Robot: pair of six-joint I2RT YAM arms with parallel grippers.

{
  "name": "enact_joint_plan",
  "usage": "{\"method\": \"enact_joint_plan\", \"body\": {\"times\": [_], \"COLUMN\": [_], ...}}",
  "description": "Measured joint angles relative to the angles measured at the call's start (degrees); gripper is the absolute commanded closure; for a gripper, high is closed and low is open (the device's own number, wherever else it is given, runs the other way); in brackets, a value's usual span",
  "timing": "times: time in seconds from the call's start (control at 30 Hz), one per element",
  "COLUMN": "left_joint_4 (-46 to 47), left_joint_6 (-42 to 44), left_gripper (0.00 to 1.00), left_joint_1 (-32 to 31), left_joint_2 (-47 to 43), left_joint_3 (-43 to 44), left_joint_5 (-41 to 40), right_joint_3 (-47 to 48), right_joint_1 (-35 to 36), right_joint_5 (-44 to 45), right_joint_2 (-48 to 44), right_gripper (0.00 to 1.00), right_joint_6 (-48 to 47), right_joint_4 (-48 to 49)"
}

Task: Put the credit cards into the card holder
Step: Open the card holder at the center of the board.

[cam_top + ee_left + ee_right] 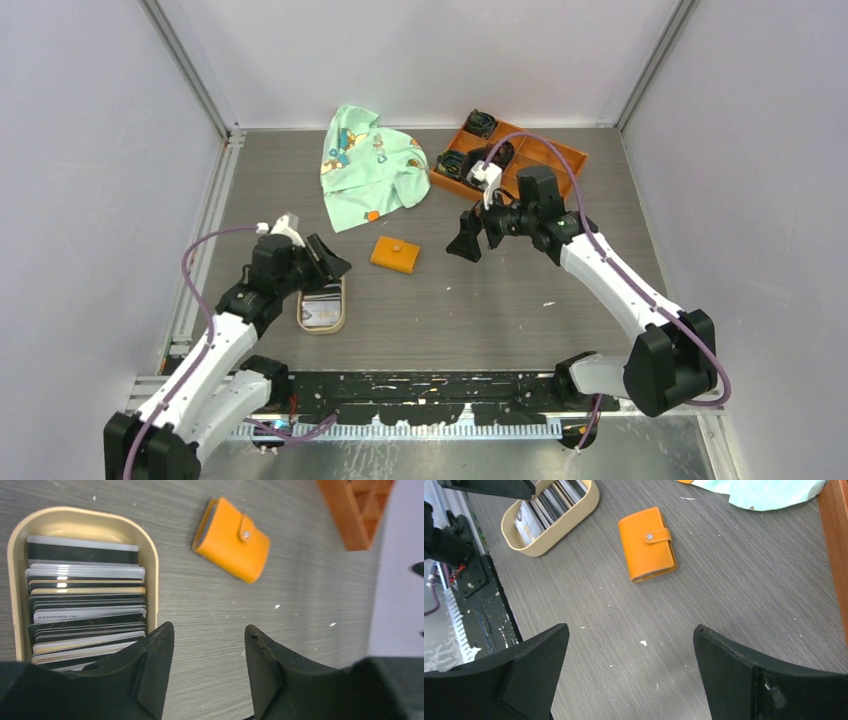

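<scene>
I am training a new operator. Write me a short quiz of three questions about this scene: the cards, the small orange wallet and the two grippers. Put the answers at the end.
1. True or false: the card holder lies shut on the table, its snap fastened.
2. Fill in the word: the left gripper and the right gripper both stand ____, holding nothing.
3. Choose one. Where are the credit cards? A) stacked in the tan oval dish; B) inside the card holder; C) in the right gripper.

Key: 1 true; 2 open; 3 A.
</scene>
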Motion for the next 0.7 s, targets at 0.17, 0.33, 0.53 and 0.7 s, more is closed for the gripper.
{"method": "enact_joint_plan", "body": {"times": [0.17,0.33,0.53,0.7], "left_joint_4": [0.8,3.1,7.0,8.0], "left_joint_6": [0.6,6.1,16.3,21.6], "left_gripper": [0.59,0.54,0.41,0.38], "left_joint_1": [-8.2,-16.2,-16.2,-14.2], "left_joint_2": [11.0,24.4,37.8,47.8], "left_joint_3": [1.6,7.9,15.8,23.5], "left_joint_5": [-7.2,-11.4,-13.0,-10.6], "right_joint_3": [3.2,8.0,8.7,8.9], "right_joint_1": [0.0,0.0,0.0,0.0], "right_joint_5": [1.6,2.8,2.7,2.6], "right_joint_2": [3.5,9.9,11.0,11.1], "right_gripper": [0.02,0.04,0.04,0.04], "right_joint_6": [-4.7,-6.5,-7.1,-7.1], "right_joint_4": [-4.5,-10.5,-13.6,-14.6]}}
